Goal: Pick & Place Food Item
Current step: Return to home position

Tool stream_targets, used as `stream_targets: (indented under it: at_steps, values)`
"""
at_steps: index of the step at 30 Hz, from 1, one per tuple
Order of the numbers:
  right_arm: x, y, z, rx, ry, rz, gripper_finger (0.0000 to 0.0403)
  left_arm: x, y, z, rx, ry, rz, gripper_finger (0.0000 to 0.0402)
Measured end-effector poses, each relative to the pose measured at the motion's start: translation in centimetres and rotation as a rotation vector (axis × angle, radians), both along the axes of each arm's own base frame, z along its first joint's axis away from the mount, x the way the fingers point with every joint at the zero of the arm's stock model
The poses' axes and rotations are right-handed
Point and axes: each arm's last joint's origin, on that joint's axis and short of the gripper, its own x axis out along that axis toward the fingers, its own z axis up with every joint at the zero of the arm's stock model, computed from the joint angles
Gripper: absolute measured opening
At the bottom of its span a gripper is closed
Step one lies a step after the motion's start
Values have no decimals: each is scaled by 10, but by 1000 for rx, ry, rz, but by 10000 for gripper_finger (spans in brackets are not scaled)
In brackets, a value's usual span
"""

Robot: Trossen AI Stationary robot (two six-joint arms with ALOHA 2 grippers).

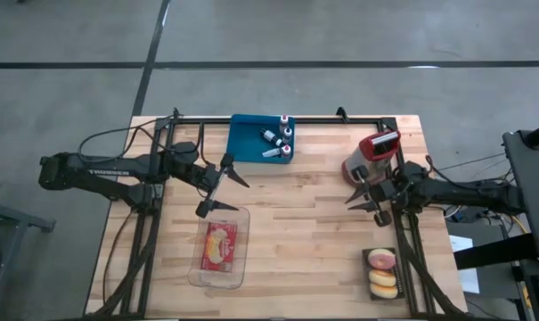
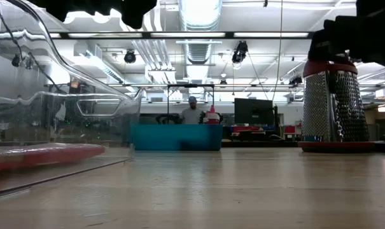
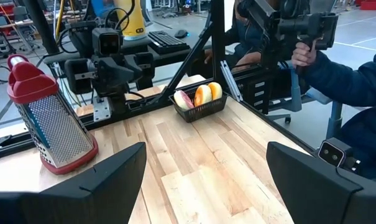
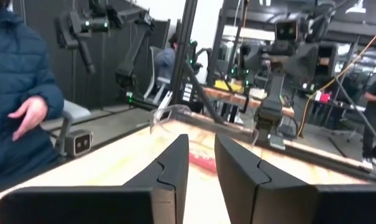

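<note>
Well left of the red-topped grater (image 1: 376, 152), the left tool (image 1: 223, 194) hung over the counter (image 1: 305, 232), fingers spread wide and empty. The right tool (image 1: 352, 191) hovered just beside the grater, fingers barely parted, gripping nothing. In front of the grater and well apart from it, the doughnuts (image 1: 382, 273) lay in the black bin (image 1: 365, 267). Placing looked finished to me. Both arms only needed drawing home, clear of the grater.

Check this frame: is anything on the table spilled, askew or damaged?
Nothing spilled or damaged. Only the small white bottles in the blue plastic tray sit scattered at mixed angles; the three doughnuts sit neatly in the black mesh basket.
</note>
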Motion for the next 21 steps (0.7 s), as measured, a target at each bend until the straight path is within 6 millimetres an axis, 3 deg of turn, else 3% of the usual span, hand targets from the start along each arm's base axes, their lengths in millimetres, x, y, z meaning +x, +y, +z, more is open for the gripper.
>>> stream_targets:
  at_steps: [21]
  values:
    - [-25,3,2,-2,-51,-87,87,0,0,0,0,-1,0,339]
